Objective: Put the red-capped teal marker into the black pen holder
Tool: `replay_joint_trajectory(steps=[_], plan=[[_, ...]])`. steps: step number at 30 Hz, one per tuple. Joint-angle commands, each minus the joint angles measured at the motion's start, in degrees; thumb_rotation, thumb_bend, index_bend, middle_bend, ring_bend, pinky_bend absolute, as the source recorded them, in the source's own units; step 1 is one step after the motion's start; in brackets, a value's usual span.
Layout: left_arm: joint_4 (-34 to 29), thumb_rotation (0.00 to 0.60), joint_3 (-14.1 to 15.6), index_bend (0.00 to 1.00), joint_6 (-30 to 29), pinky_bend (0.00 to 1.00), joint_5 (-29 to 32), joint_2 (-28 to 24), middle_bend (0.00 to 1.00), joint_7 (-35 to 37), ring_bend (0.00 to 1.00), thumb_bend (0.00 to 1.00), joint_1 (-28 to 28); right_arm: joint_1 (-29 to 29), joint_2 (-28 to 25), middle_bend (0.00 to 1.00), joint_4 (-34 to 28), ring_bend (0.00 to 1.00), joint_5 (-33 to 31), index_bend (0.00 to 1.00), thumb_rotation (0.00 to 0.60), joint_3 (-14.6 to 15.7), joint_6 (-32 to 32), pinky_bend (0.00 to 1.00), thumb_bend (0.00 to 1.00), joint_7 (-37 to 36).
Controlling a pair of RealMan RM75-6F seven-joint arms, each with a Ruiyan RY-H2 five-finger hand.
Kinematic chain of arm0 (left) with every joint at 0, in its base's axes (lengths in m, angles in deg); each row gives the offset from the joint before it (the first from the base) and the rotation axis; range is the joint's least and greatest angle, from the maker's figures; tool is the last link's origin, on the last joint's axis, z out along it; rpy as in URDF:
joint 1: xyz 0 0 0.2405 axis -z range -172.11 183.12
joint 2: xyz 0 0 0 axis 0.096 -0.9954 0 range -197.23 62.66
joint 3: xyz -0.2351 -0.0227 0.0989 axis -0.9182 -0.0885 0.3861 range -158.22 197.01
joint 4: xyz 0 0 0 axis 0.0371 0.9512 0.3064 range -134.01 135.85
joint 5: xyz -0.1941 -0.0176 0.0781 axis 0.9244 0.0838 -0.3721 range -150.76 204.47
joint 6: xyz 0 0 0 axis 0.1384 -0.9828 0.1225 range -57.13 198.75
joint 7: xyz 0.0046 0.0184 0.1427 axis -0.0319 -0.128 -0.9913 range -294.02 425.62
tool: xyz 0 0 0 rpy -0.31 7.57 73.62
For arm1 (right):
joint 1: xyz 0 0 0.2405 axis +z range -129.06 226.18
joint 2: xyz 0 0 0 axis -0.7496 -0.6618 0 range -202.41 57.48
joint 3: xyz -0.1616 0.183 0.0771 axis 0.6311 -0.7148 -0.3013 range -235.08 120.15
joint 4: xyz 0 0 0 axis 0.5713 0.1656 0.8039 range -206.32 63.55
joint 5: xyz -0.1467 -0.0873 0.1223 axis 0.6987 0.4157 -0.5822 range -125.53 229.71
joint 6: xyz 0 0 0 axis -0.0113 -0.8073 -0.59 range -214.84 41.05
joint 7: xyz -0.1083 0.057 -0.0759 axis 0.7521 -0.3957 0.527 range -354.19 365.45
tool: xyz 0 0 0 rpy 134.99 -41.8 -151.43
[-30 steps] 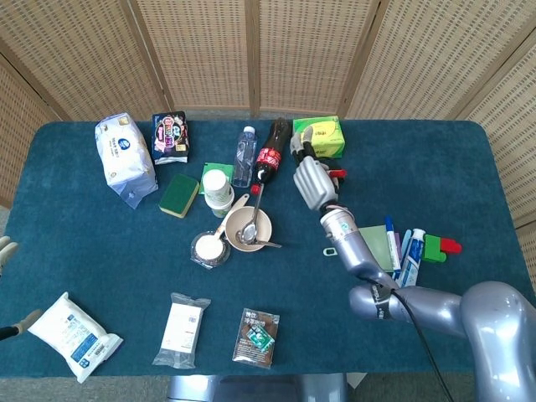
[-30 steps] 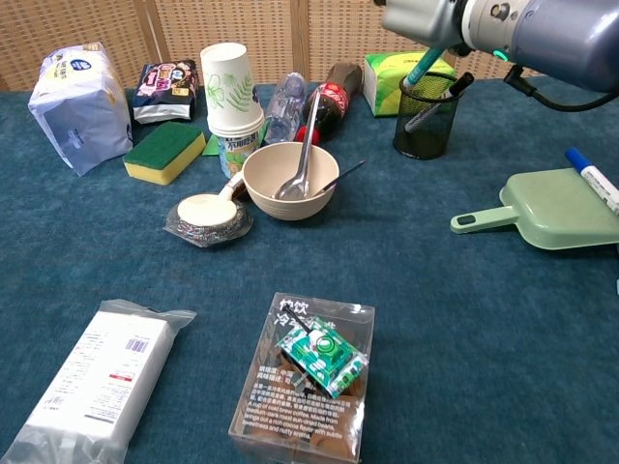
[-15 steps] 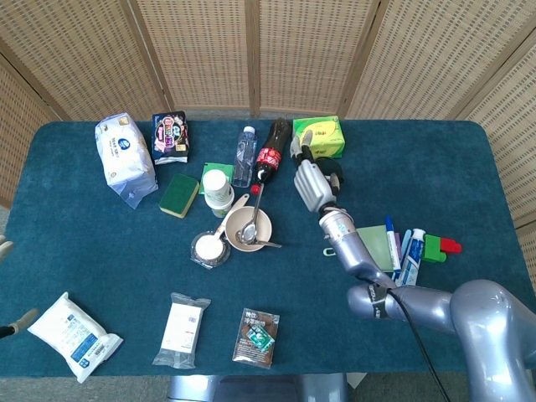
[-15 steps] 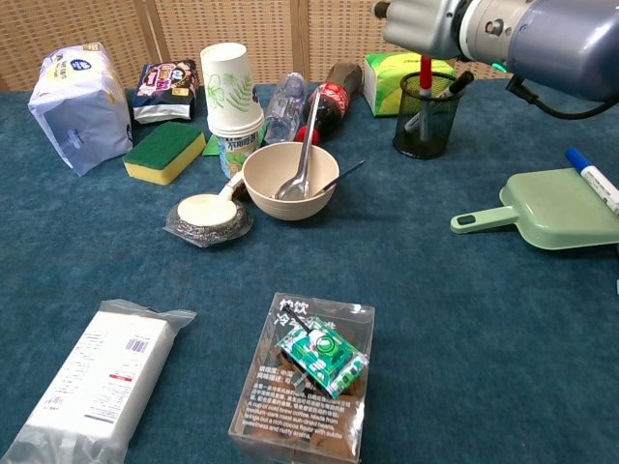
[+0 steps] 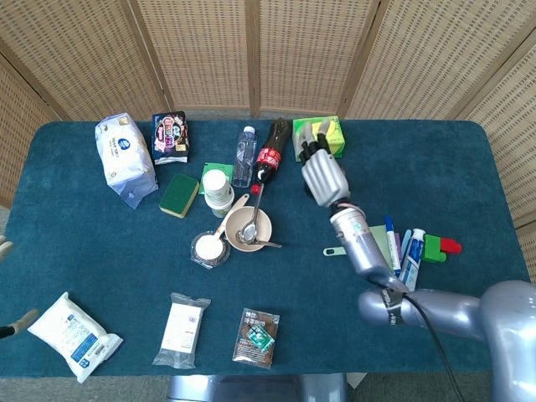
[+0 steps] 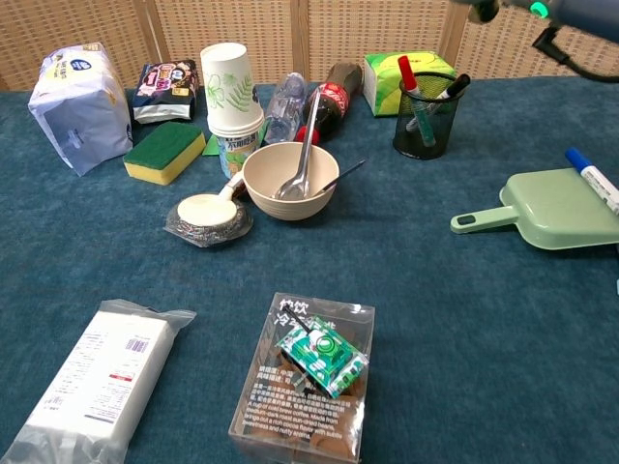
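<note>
Fingers [image 5: 311, 152] of the right hand [image 5: 322, 176] point away from the robot toward the green tissue box [image 5: 328, 132], close together and grasping nothing that shows in the head view; whether they are fully released I cannot tell, since the hand's back faces the camera and hides what lies beneath it. Left hand: only pale fingertips [image 5: 4, 248] at the left frame edge, state not readable. Head view also shows the blue surface [image 5: 100, 251], a cola bottle [image 5: 270, 153] lying beside a clear water bottle [image 5: 244, 157], a beige bowl [image 5: 249, 229] with a spoon in it, a green-and-yellow sponge [image 5: 179, 194], and a mint dustpan [image 5: 378, 249] partly under the right forearm. Chest view: the red-capped teal marker [image 6: 415, 101] stands tilted inside the black pen holder [image 6: 425, 121], red cap up and leaning left, teal barrel visible through the mesh; a dark pen [image 6: 451, 87] leans right in the same holder. Holder sits just in front of the tissue box [image 6: 401, 72]. The right arm shows only as a sliver at the top right corner, well above the holder and not touching it. Stacked paper cups [image 6: 231, 101] stand behind the bowl [image 6: 289, 180]; a blue-capped marker [image 6: 590, 177] lies beside the dustpan [image 6: 561, 208].
</note>
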Motion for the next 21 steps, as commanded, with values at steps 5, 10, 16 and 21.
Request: replay_joint_trajectory(steps=[5,10,16,21], plan=[[0.13,0.600,0.21,0.00,-0.78,0.00,-0.71,-0.19,0.00,0.46,0.00,0.18,-0.41,-11.31,-11.45,0.00,-11.97,0.00,10.72,0.05,0.600,-2.41,-9.22,0.19,0.01,-25.75],[-0.12,0.600,0.29,0.00,-0.34,0.00,-0.78,0.13,0.00,-0.77,0.00,0.18,-0.28,-19.43,-17.17,0.00,-15.14,0.00,18.55,0.07,0.600,-1.65,-12.90,0.18,0.00,-44.70],[-0.50,0.600,0.41,0.00,0.04,0.00,-0.94,0.65,0.00,-2.47,0.00,0.18,-0.21,-28.31,-21.33,0.00,-14.40,0.00,26.60,0.07,0.600,0.50,-17.91,0.16,0.00,-61.86],[-0.85,0.600,0.50,0.00,0.12,0.00,-1.12,1.07,0.00,-3.73,0.00,0.18,-0.25,-34.75,-22.27,0.00,-11.38,0.00,30.87,0.08,0.600,3.70,-19.50,0.16,0.00,-71.87]])
